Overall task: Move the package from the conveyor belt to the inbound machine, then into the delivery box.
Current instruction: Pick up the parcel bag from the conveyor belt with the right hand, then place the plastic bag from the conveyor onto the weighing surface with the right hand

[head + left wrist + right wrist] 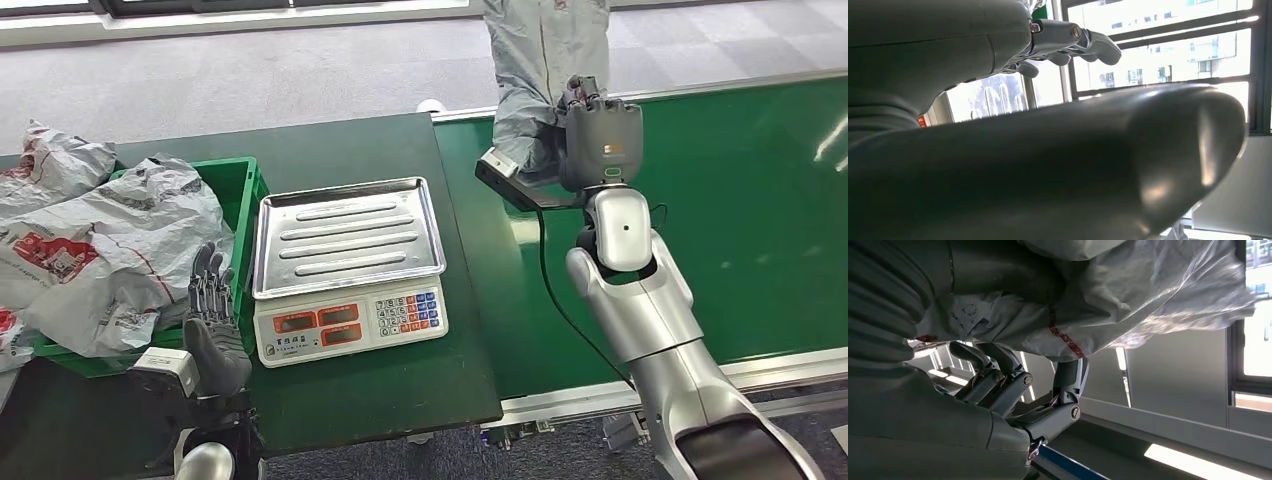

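Note:
A grey plastic mail package hangs lifted above the green conveyor belt, and my right hand grips its lower end. In the right wrist view the crinkled package with a red stripe lies pressed between the thumb and the fingers. The inbound machine, a scale with a steel tray and a keypad, stands on the dark table to the left of the belt. My left hand rests with fingers spread, holding nothing, beside the scale's front left corner. The left wrist view looks past my left hand at windows.
A green delivery box at the table's left holds several grey packages, which bulge over its rim close to my left hand. A black cable runs down across the belt's near edge. Grey carpet lies beyond the table.

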You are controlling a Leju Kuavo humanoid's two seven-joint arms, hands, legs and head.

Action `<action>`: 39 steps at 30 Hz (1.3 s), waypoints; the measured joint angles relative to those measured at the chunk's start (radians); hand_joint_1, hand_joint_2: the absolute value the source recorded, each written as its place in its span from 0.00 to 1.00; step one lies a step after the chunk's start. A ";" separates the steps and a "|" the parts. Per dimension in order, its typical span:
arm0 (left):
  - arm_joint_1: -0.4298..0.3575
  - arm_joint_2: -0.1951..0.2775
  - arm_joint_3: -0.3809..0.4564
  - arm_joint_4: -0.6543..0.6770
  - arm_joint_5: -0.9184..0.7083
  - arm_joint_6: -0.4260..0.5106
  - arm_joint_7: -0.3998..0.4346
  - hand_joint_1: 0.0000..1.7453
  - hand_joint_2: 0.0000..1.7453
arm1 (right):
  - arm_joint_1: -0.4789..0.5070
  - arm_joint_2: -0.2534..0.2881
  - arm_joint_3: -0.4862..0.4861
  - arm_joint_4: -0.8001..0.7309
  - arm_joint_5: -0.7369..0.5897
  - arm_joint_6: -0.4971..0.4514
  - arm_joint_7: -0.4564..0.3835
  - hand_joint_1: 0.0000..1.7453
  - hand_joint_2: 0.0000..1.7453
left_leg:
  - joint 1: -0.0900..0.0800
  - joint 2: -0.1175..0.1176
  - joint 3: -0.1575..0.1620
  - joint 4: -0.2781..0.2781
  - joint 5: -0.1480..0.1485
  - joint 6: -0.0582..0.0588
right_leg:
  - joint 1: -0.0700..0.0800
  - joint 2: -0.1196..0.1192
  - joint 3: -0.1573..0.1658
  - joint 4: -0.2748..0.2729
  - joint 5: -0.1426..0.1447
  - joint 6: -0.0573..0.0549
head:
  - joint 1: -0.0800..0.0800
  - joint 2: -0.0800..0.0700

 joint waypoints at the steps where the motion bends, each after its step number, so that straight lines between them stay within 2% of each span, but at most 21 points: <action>1: 0.000 0.000 0.000 0.000 0.001 0.000 0.000 0.00 0.00 | -0.011 0.001 0.009 0.003 -0.001 0.001 0.000 1.00 1.00 | 0.000 0.000 -0.001 0.000 0.000 0.000 | 0.000 0.000 0.000 0.000 0.000 0.000 | 0.000 0.000; 8: -0.002 0.000 0.000 0.002 0.047 -0.001 -0.012 0.00 0.00 | -0.138 0.053 0.088 0.097 -0.046 0.034 -0.032 1.00 1.00 | 0.000 0.001 0.000 0.000 0.000 0.000 | 0.000 0.001 -0.001 0.000 0.000 0.000 | 0.000 0.000; 13: -0.012 0.000 0.000 0.015 0.085 0.000 -0.033 0.00 0.00 | -0.221 0.126 0.144 0.232 -0.096 0.004 -0.084 1.00 1.00 | 0.000 0.002 0.000 0.000 0.001 0.000 | 0.001 0.002 -0.001 0.000 0.001 -0.001 | 0.000 0.000; 18: -0.025 0.003 0.000 0.030 0.117 0.000 -0.052 0.00 0.00 | -0.253 0.197 0.186 0.332 -0.158 0.002 -0.161 1.00 1.00 | 0.001 0.002 0.000 0.000 0.001 -0.001 | 0.001 0.002 -0.001 0.000 0.001 -0.001 | 0.000 0.000; 23: -0.056 0.008 -0.005 0.029 0.147 0.000 -0.077 0.00 0.00 | -0.221 0.309 0.247 0.418 -0.255 -0.023 -0.283 1.00 1.00 | 0.002 0.003 0.000 0.000 0.001 -0.001 | 0.002 0.004 -0.002 0.000 0.001 -0.001 | 0.000 0.000; 27: -0.070 0.015 -0.018 0.008 0.162 0.005 -0.089 0.00 0.00 | -0.171 0.371 0.325 0.439 -0.410 -0.034 -0.331 1.00 1.00 | 0.003 0.003 0.000 0.000 0.001 -0.001 | 0.003 0.003 -0.002 0.000 0.001 -0.001 | 0.000 0.000; 31: -0.086 0.017 -0.031 -0.018 0.164 0.019 -0.094 0.00 0.00 | -0.122 0.401 0.429 0.450 -0.558 -0.054 -0.348 1.00 1.00 | 0.002 0.003 -0.001 0.000 0.001 -0.001 | 0.003 0.003 -0.003 0.000 0.001 -0.001 | 0.000 0.000; 39: -0.118 0.019 -0.053 -0.033 0.158 0.013 -0.078 0.00 0.00 | -0.083 0.418 0.503 0.498 -0.638 -0.047 -0.351 1.00 1.00 | 0.002 0.002 0.000 0.000 0.001 -0.001 | 0.003 0.003 -0.002 0.000 0.001 -0.001 | 0.000 0.000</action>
